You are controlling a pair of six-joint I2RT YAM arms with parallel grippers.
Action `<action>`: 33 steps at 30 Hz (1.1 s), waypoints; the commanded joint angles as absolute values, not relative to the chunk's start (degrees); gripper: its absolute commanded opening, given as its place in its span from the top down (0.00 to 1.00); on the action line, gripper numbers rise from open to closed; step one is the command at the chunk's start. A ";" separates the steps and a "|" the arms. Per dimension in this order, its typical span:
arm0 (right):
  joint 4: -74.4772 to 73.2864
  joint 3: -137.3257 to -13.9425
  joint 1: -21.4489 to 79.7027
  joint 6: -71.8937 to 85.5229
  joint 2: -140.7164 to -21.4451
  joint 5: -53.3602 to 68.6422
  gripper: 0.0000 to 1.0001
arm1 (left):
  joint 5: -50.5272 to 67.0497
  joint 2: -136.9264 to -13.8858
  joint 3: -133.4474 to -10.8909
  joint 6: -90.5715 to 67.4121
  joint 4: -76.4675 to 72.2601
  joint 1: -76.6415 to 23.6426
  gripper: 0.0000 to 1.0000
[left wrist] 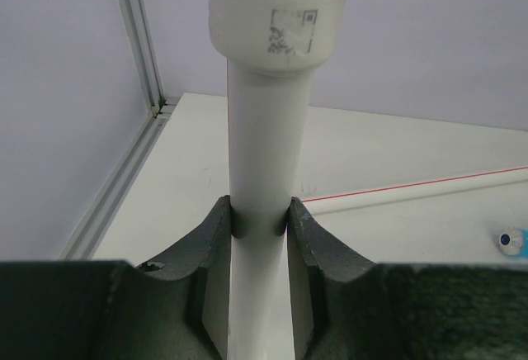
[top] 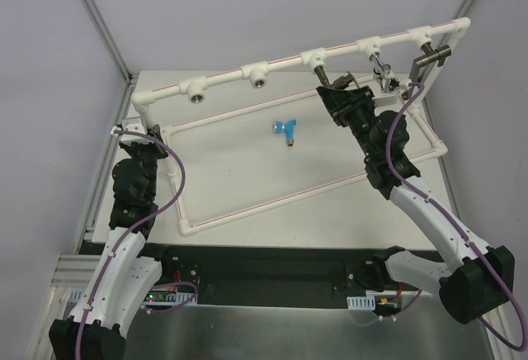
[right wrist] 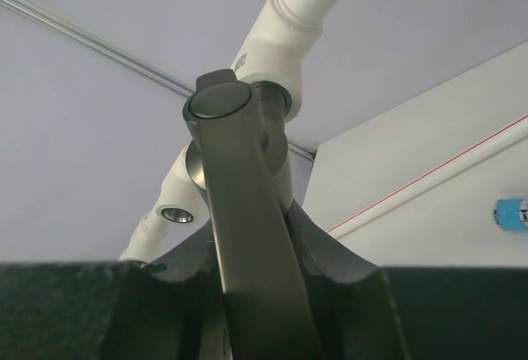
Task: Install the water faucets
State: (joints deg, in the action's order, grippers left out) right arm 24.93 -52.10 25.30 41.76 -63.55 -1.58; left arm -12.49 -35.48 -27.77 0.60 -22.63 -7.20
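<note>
Two grips: left gripper (left wrist: 258, 215) clamps the post (left wrist: 264, 129), right gripper (right wrist: 256, 228) clamps the faucet (right wrist: 239, 178) at the tee (right wrist: 276, 42); turning it tilted could cross-thread it.

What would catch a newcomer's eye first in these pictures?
The right gripper is shut on a dark grey faucet at the top of the white pipe frame. The left gripper clamps the upright post at the left corner, and a blue-handled faucet lies on the table.
</note>
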 commanded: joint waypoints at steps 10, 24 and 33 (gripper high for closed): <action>21.80 -46.58 23.47 61.78 -65.39 -9.84 0.98 | -6.77 -34.89 -29.09 -2.29 -24.61 -9.58 1.00; 26.80 -44.12 24.17 73.29 -66.36 -10.99 0.98 | -6.68 -35.25 -29.09 -2.46 -24.61 -9.67 1.00; 29.00 -42.89 24.43 76.99 -66.27 -12.74 0.98 | -6.68 -35.24 -29.00 -2.29 -24.61 -9.76 1.00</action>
State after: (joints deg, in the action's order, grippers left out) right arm 36.97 -45.28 25.58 67.88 -63.83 -3.60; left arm -12.69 -35.51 -27.77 0.64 -22.61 -7.55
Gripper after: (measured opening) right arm 0.275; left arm 0.242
